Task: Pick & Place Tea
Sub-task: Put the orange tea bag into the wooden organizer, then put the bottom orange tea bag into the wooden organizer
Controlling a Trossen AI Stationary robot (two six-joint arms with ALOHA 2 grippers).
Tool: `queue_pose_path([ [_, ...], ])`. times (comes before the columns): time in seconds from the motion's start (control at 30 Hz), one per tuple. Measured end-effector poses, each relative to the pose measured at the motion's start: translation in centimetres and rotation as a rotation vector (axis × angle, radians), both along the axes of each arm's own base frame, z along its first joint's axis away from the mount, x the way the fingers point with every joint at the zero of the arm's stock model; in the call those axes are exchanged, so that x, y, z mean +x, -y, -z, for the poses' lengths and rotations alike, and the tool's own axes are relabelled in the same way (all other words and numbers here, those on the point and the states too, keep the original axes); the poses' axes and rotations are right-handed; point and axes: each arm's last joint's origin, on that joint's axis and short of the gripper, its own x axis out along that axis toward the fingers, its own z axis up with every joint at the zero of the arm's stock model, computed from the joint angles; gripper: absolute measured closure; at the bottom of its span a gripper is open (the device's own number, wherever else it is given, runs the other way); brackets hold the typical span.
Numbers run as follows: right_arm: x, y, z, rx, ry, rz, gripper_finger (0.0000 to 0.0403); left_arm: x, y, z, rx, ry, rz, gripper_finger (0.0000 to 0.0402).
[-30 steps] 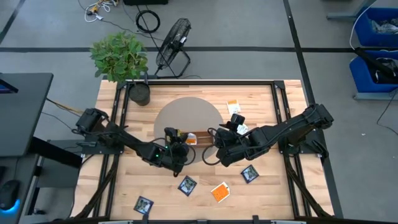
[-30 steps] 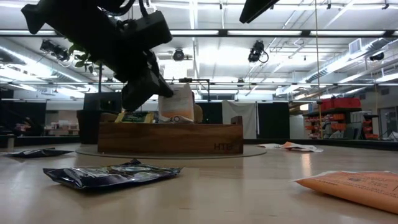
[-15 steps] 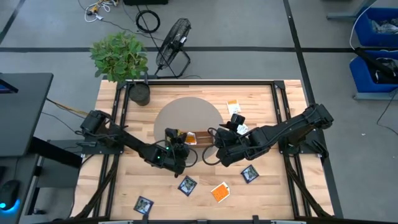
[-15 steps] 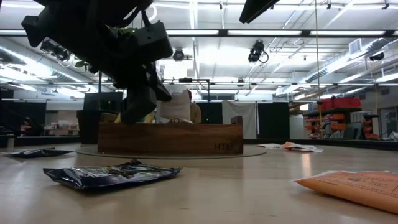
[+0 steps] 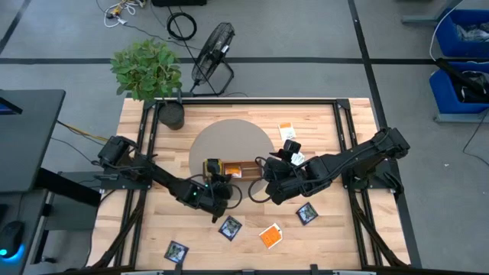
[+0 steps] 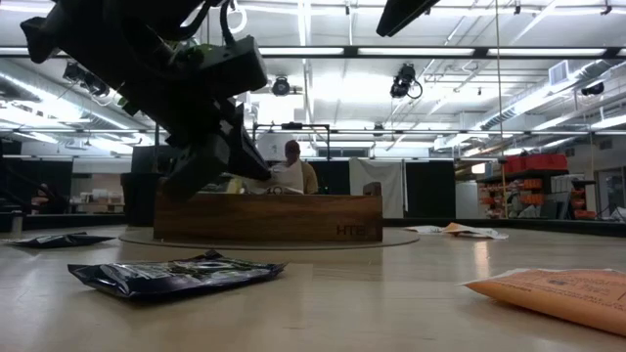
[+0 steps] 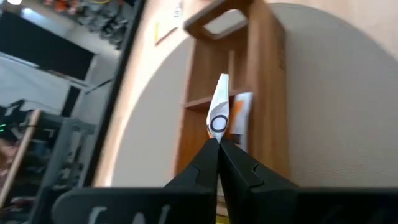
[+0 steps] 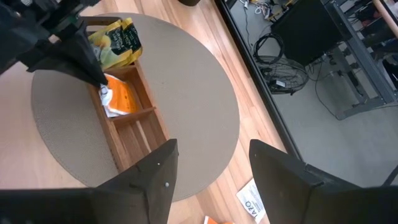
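Nearest the front edge of the bench lie loose tea sachets: a dark navy sachet at the front left, another navy sachet just ahead of it toward the middle, an orange sachet beside that, and a third navy sachet farther right. In the low view the crumpled navy sachet lies flat in the foreground, with the orange one at the right edge. Behind them, over the middle of the bench, the left pincer has its fingers pressed together, nipping the edge of an orange-and-white sachet that stands upright in a compartment of the wooden tray. The tray rests on a round grey mat. In its end compartment sits a yellow-green sachet, one slot over from the one being pinched. The right pincer hovers above the mat on the tray's right side, fingers spread wide and grasping nothing. Farther back on the right lie two more sachets near the mat's rim. At the far left corner stands a potted plant.
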Motion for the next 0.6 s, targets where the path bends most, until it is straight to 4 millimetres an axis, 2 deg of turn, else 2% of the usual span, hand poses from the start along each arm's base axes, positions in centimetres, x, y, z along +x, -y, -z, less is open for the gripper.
queue_pose_path([
  [0.43, 0.0, -0.05, 0.04, 0.023, -0.003, -0.003, 0.0195, 0.03, -0.03, 0.05, -0.027, -0.003, 0.006, 0.0331],
  [0.6, 0.0, -0.06, 0.04, 0.026, -0.004, -0.005, 0.0195, -0.01, -0.16, -0.09, 0.02, 0.025, -0.035, 0.0299],
])
